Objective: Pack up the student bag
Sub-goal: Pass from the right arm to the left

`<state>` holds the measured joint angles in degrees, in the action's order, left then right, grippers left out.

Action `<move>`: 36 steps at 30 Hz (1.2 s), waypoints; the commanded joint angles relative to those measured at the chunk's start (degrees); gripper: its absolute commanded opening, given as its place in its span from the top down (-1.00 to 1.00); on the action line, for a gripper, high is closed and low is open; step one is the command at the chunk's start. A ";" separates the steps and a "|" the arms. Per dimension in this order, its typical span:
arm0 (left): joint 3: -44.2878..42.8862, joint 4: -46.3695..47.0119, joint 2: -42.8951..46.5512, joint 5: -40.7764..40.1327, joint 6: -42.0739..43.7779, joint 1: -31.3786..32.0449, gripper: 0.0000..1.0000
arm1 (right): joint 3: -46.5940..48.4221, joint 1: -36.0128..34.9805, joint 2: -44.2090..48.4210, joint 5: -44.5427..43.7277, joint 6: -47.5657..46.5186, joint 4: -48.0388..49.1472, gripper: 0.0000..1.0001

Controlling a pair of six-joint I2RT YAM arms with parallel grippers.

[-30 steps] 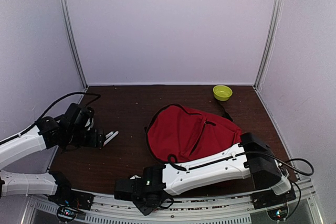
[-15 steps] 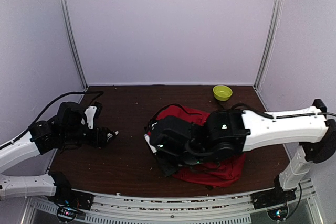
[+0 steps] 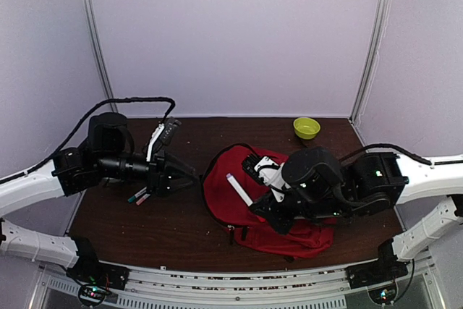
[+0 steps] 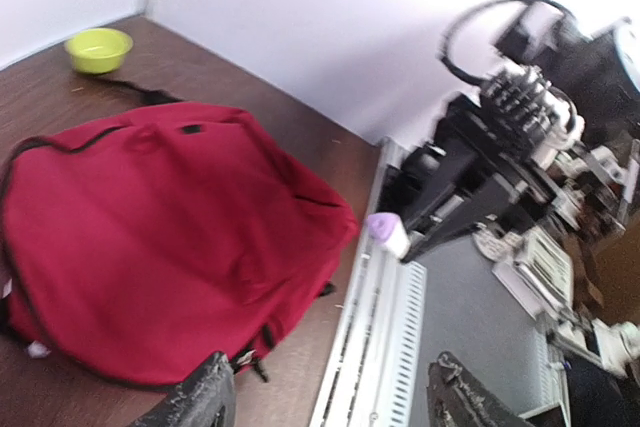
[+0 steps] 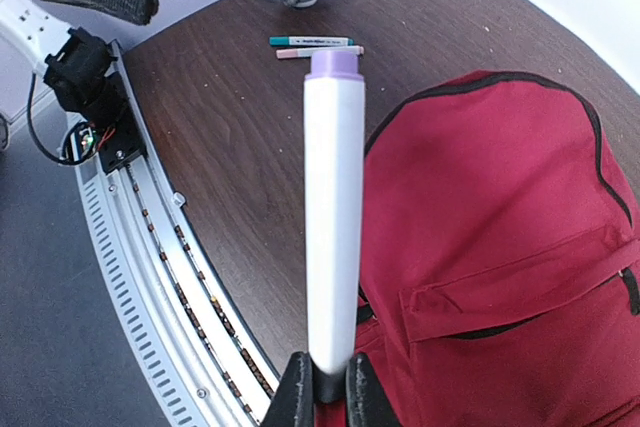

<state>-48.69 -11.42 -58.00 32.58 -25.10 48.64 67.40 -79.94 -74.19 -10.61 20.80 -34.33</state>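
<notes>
Red fabric marks the student bag (image 3: 289,231), which lies flat on the dark brown wooden surface (image 3: 173,229), right of the middle and toward the near edge, with its black-zipped front panel facing up. A black strap (image 4: 137,92) trails from its far end toward a yellow-green bowl (image 3: 306,127), which sits well apart from the bag in the far right corner of the surface. The right hand (image 5: 325,387) reaches in from the right above the bag, its two fingers (image 5: 297,390) pinched tight on the bottom end of a white marker (image 5: 333,207) with a purple cap. In the top view the marker hangs over the left part of the bag, and the pictures do not show whether it touches the fabric. The left hand (image 4: 330,377) hovers above the left side of the surface and points toward the bag, its fingers spread wide with nothing between them. Just below and behind it, two more markers lie side by side on the wood, one with teal ends (image 5: 312,41) and one pinkish (image 5: 320,51); they are close enough to look as if they touch and lie well clear of the bag. Pale walls close in the surface at the back and on both sides.
</notes>
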 commanded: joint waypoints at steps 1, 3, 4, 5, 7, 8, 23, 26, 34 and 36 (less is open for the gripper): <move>-6.19 1.49 -5.03 11.60 5.15 3.71 -0.35 | -0.56 0.35 2.20 3.45 -10.25 2.39 1.00; -8.81 0.55 -7.22 12.21 6.39 5.77 -0.30 | 0.11 0.37 1.77 4.02 -11.81 1.75 1.00; -9.73 0.04 -8.05 11.55 6.80 6.44 -0.27 | 0.49 0.39 1.55 4.49 -12.39 1.46 1.00; -10.36 -0.14 -8.77 10.67 6.88 6.89 -0.24 | 0.64 0.38 1.38 4.83 -12.81 1.42 1.00; -10.61 1.30 -10.02 9.45 6.05 7.07 -0.14 | 0.72 0.40 1.19 4.96 -13.34 1.55 1.00; -10.61 2.37 -10.65 9.18 5.33 7.08 -0.08 | 0.68 0.39 1.09 4.29 -13.37 1.54 1.00; -14.71 3.66 -16.97 11.44 6.11 7.93 0.25 | 1.82 0.37 1.09 2.90 -14.26 0.61 1.00; -15.51 1.94 -17.73 11.46 7.39 8.04 0.62 | 1.84 0.39 1.54 2.02 -14.21 0.66 1.00; -17.01 -3.34 -17.45 10.74 11.00 8.00 0.39 | 2.28 0.56 2.42 -0.02 -14.13 0.35 1.00; -16.82 -2.99 -17.28 11.10 10.82 8.05 0.37 | 2.38 0.63 2.55 -0.42 -14.13 0.14 1.00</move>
<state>-64.07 -14.02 -75.64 42.54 -15.88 56.36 67.81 -79.68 -72.97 -8.34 6.81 -34.04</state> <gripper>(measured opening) 0.303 0.089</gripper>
